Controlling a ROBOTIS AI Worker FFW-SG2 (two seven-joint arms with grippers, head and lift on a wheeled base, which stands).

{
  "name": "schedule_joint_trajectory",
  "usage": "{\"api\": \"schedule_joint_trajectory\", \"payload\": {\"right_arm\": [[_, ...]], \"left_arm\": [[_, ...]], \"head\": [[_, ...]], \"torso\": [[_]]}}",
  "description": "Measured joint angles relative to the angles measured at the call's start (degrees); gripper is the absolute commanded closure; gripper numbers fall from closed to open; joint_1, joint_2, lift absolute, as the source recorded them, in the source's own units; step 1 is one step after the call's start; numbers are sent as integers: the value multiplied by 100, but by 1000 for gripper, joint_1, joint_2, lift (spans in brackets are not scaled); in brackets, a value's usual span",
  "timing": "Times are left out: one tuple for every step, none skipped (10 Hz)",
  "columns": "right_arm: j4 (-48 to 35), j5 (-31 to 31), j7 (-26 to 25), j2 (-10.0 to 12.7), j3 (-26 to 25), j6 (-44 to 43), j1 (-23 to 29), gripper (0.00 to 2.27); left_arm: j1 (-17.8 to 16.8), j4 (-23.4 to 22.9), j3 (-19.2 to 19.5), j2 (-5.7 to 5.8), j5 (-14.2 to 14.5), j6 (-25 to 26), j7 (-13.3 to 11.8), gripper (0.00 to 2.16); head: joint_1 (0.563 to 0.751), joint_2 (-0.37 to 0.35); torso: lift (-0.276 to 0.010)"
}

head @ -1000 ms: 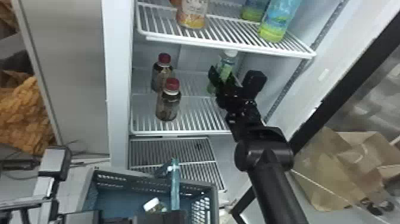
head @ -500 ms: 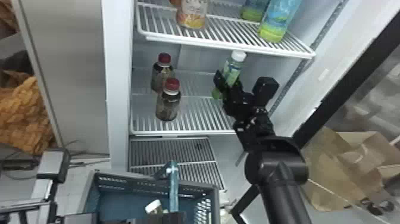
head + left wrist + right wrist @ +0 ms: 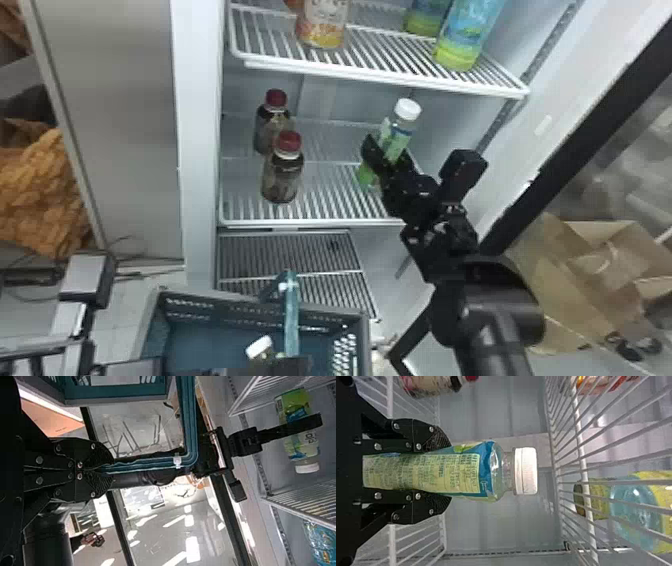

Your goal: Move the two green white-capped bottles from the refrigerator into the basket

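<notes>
In the head view, I see the right gripper [image 3: 387,154] inside the refrigerator [image 3: 199,150], closed around a green bottle [image 3: 396,141] with its white cap [image 3: 408,108] poking up past the fingers. The bottle is at the middle shelf [image 3: 327,192]; whether its base touches the wires, I can't tell. Two red-capped bottles [image 3: 283,175] stand near each other on that shelf, to the left, and more drinks [image 3: 462,37] stand on the upper shelf [image 3: 385,52]. Down in front sits the basket [image 3: 225,298], another white-capped bottle [image 3: 259,346] tilted inside it. The left gripper [image 3: 292,366] is at the basket's handle [image 3: 291,320].

The left wrist view has the left gripper [image 3: 104,470] clenched on the blue handle, its ridged fingertips pressed together over it. Farther off, the right gripper's dark finger crosses in front of the green bottle.

In the right wrist view, the right gripper [image 3: 445,471] grips the green bottle between both fingers, one along each side of the label. The cap and neck jut out beyond the fingertips, near the upper shelf's wires.
</notes>
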Motion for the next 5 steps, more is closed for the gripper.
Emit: {"api": "schedule_joint_trajectory", "payload": {"right_arm": [[-266,-76,14,5,-1,92,178,886],[-548,-161,61,7,2,189,351,886],[-791,-269,123,5,7,258,501,886],[-1045,-401,168,1,10,330,670,886],[-1246,-511,202,0,9,406,815,886]], "left_arm": [[7,-3,1,2,0,0,0,1159],[11,-12,2,7,-1,0,0,1161],[11,-14,2,9,-16,16,0,1161],[12,-14,2,9,-31,35,0,1161],[12,-14,1,12,-35,45,0,1161]], "head": [[695,-350],[695,-350],[695,-350],[695,-350],[695,-350]], "torso": [[-263],[-263],[-263],[-263],[-263]]}}
